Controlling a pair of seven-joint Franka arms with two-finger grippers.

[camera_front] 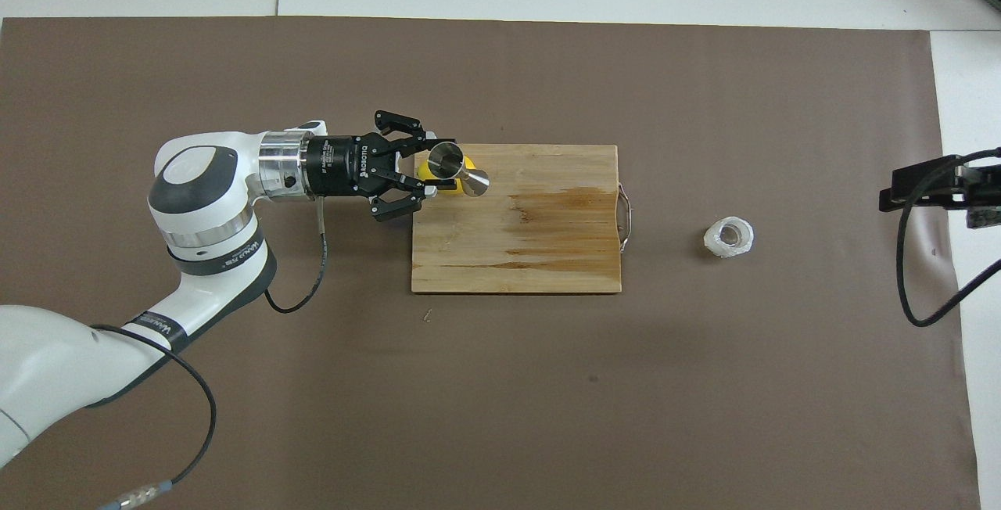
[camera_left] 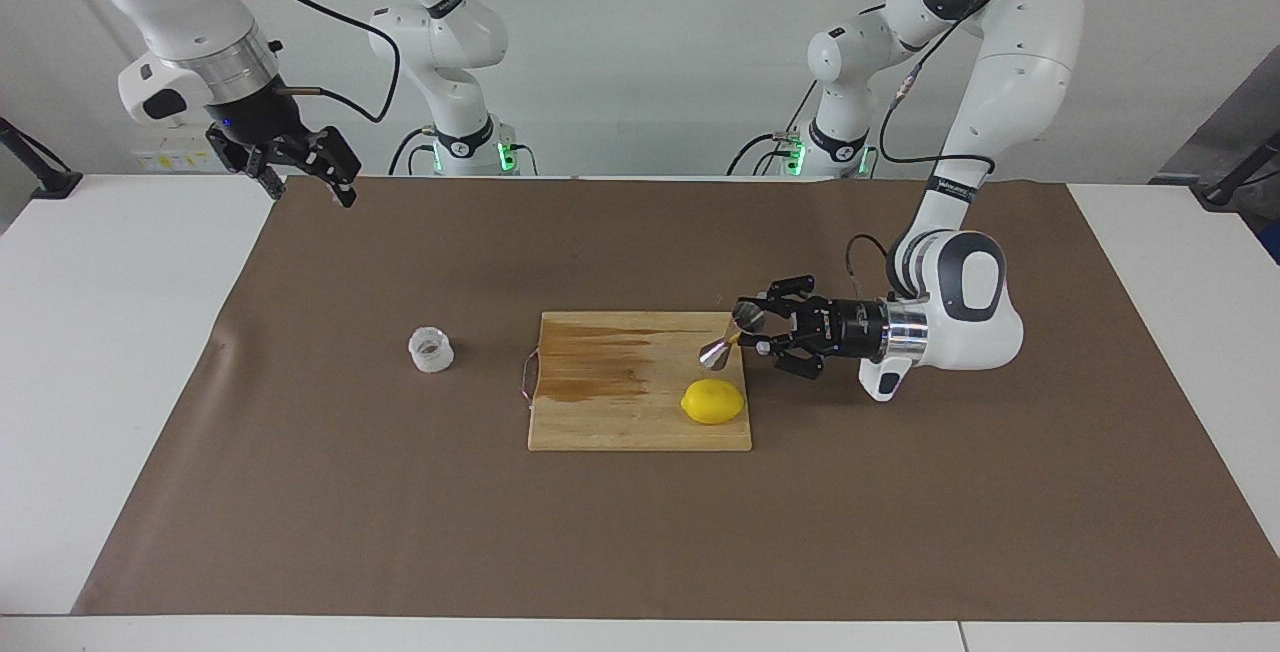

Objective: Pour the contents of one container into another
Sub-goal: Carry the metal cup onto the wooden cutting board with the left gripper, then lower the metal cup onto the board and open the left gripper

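Where the left gripper [camera_left: 752,330] reaches in level from the left arm's end of the table, its fingers are clenched on the upper cone of the steel jigger [camera_left: 728,337], which hangs tilted in the air over the edge of the wooden cutting board [camera_left: 600,412]. In the facing view the jigger slants down from the fingertips, its lower cone pointing at the board and clear of the wood, with the lemon [camera_left: 713,401] lying apart on the board below it. The overhead view shows what the facing view hides: the open mouth of the held cone, turned up toward the camera. From above the jigger [camera_front: 457,170] and left gripper [camera_front: 426,174] cover most of the lemon [camera_front: 467,164], of which only a yellow sliver shows, so the gap between them can be read from the facing view alone.

The board [camera_front: 547,260] carries a dark wet-looking stain on its handle half and a metal handle on the end toward the right arm. On the brown mat [camera_left: 400,492] past that handle, well apart from the board, stands the small crinkled translucent plastic cup [camera_left: 431,350], upright and untouched; the overhead view looks into the cup [camera_front: 729,237] and shows its round opening.

The right gripper [camera_left: 305,182] waits high over the mat's side edge at the right arm's end, fingers spread and empty. From above only its dark tips [camera_front: 934,185] and a cable enter at the frame's edge.
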